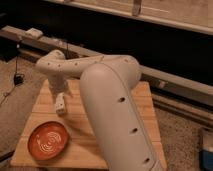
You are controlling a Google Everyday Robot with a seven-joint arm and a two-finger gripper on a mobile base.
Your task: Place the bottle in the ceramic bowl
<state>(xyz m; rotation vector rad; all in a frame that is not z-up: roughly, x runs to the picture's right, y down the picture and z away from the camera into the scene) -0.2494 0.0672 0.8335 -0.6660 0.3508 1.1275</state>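
Observation:
The small whitish bottle [60,105] lies on the wooden table [142,102] near its left side. The orange-red ceramic bowl [48,141] with pale swirl marks sits at the table's front left corner, a short way in front of the bottle, with nothing in it. My gripper [59,94] is at the end of the white arm [107,95], directly above the bottle's far end and largely hidden by the wrist. I cannot tell if it touches the bottle.
My arm's bulky forearm covers the middle of the table. A dark rail [170,80] runs behind the table with a small white object [33,33] on it. A cable and plug [18,77] hang at the left. A blue thing [207,150] is on the floor at the right.

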